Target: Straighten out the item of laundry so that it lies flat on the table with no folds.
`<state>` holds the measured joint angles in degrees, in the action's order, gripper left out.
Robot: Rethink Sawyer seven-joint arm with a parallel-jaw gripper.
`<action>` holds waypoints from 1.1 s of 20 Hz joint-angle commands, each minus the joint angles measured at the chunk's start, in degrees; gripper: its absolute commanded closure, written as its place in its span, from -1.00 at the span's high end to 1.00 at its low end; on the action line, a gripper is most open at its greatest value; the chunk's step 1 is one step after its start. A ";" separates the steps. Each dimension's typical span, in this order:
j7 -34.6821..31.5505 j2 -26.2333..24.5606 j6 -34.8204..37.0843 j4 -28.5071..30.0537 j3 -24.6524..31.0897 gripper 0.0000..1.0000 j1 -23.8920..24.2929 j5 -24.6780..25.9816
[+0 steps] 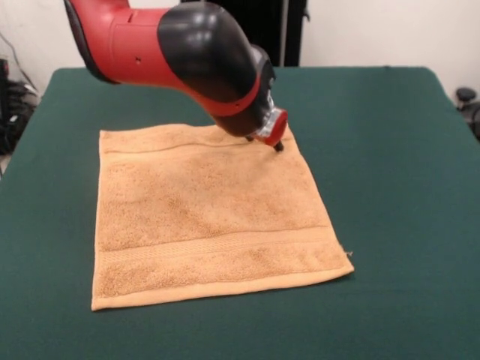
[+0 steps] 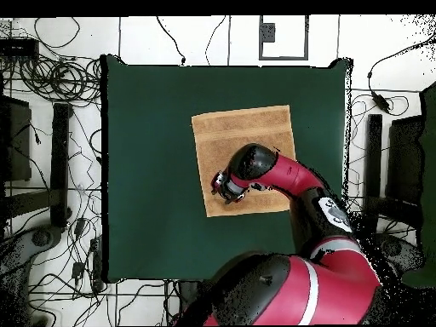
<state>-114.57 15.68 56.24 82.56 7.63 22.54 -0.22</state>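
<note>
The item of laundry [image 1: 202, 217] is a tan-orange towel spread out near the middle of the dark green table [image 1: 390, 187]. It looks flat, with a woven band near its front edge and another near its far edge. My gripper [image 1: 275, 144] hangs from the red and black arm, down at the towel's far right corner, at or just above the cloth. In the overhead view the towel [image 2: 243, 128] lies centre-right on the table [image 2: 145, 153], and the gripper [image 2: 226, 189] is over its lower left corner. The arm hides part of that side.
Green tabletop extends widely on all sides of the towel. In the overhead view, cables [image 2: 51, 81] and dark equipment [image 2: 60, 153] lie on the floor around the table. In the front view, a black object [image 1: 466, 96] stands beyond the table's right edge.
</note>
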 commanded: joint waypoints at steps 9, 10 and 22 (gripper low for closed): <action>-0.34 8.22 8.42 8.79 3.55 1.00 -0.01 -0.44; -0.39 8.38 8.42 9.04 3.67 1.00 0.08 -0.56; -0.05 11.21 6.22 9.75 3.46 1.00 -0.36 1.37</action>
<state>-114.57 27.30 60.64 87.91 7.50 24.05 0.30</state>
